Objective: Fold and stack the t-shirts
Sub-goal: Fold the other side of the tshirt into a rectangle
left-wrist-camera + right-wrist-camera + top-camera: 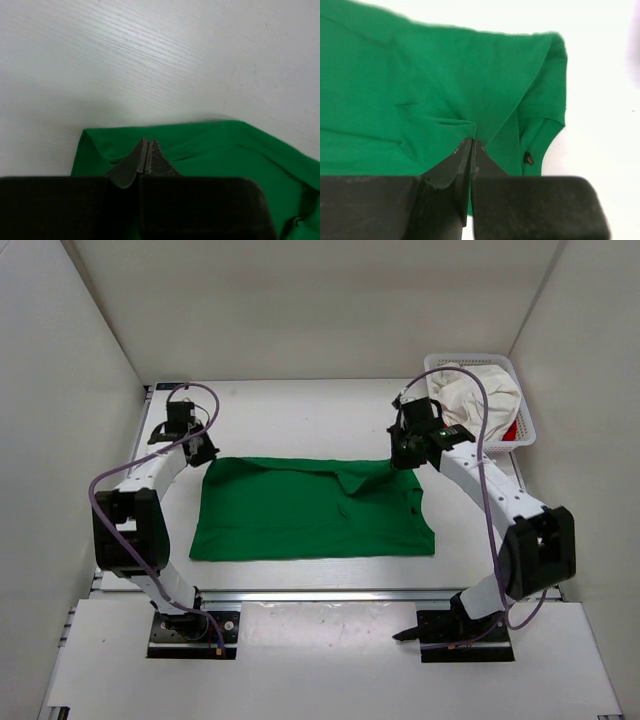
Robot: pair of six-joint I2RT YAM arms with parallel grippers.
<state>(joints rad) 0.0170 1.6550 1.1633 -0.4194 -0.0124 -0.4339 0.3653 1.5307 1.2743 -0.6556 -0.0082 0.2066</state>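
— One green shirt (300, 515) is on the table (300, 410), its top edge held up by both grippers, right in the middle of the top picture. See it?

— Yes. It is spread out wide, with some wrinkles along its top edge toward the right.

— What is the left gripper (146, 145) doing?

— Its two fingers are squeezed together at the shirt's upper left corner. The cloth puckers a bit at the tips, so it looks like it is pinching the shirt.

— And the right gripper (471, 142)?

— Squeezed together too. It bites the shirt's top edge near the upper right corner. The green cloth bunches up right at its tips.

— Where are the other shirts?

— In the upper right of the top picture. The white shirt (478, 392) is heaped in the white basket (470, 358). The red shirt (513, 428) peeks out low on the basket's right side, under the white one.

— Is the basket touching the green shirt?

— No. It sits apart, up and to the right of the right gripper, with bare table between them.
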